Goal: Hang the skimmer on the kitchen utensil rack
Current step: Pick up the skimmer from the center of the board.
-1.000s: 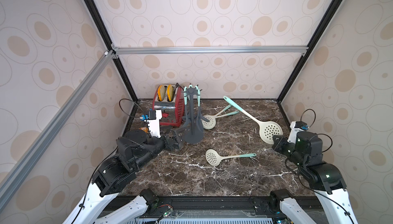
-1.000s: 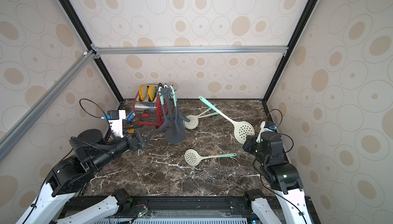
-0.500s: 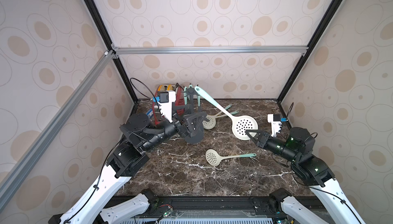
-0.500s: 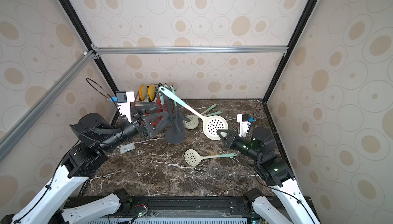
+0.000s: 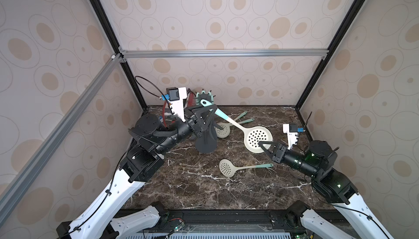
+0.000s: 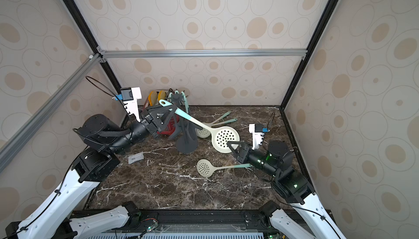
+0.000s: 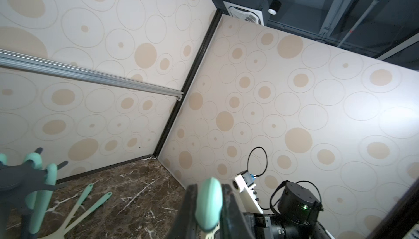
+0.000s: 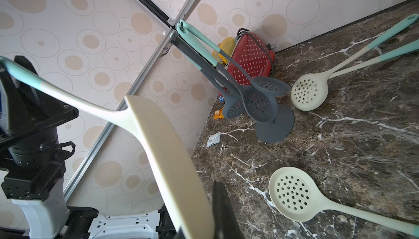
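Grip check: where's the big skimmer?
In both top views the skimmer is aloft beside the rack, left gripper on its handle, right gripper on its bowl.

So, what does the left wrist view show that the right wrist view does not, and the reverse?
Left wrist only: the right arm's dark joint with a green light, and a ceiling unit. Right wrist only: the red toaster, a lone cream skimmer, the hanging grey skimmer heads. Both: the held skimmer, gripped by the left gripper, the kitchen utensil rack, two overlapping cream skimmers.
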### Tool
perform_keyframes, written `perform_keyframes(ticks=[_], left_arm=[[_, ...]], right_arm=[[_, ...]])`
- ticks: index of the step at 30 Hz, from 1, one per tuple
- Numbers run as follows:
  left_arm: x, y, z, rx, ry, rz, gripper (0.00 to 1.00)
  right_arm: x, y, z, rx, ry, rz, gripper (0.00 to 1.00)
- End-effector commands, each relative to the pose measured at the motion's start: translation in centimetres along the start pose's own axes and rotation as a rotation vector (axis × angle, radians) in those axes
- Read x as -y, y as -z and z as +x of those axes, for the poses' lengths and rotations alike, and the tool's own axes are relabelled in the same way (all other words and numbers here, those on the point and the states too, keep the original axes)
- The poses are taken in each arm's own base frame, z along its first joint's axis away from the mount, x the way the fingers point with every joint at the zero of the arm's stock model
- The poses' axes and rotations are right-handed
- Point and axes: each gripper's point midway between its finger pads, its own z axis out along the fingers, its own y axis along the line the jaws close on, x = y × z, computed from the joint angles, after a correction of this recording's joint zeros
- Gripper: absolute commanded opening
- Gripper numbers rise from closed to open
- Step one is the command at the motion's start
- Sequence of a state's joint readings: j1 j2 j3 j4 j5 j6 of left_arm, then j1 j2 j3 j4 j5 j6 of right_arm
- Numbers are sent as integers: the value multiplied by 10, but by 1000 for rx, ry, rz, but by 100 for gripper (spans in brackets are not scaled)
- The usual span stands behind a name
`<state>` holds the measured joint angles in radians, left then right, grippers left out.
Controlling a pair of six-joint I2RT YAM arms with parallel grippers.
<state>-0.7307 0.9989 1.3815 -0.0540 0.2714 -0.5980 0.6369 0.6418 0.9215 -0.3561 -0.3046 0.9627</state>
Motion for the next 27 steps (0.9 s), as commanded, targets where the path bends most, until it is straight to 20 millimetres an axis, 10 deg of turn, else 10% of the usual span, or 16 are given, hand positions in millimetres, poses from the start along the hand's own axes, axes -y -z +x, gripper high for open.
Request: perform_keyframes(ticks=[1, 4, 8, 10, 17, 27], left_arm=[[14, 10, -25, 74, -10, 27, 0], [12, 12, -20, 32, -32, 3, 0], [4, 14, 1, -116, -79, -50, 0], [0, 17, 17, -212, -92, -72, 0], [-8, 17, 57, -392, -23, -78, 0], [-11, 13, 59, -383, 28, -92, 0]], right_arm=[[8, 4, -2, 25, 35, 42, 0], [6, 3, -1, 17, 91, 38, 2], [8, 12, -8, -6, 427, 111, 74], [17, 17, -16, -31, 609, 202, 89], [-38, 3, -46, -44, 917, 115, 88], [-117, -39, -42, 134, 1192, 49, 70]])
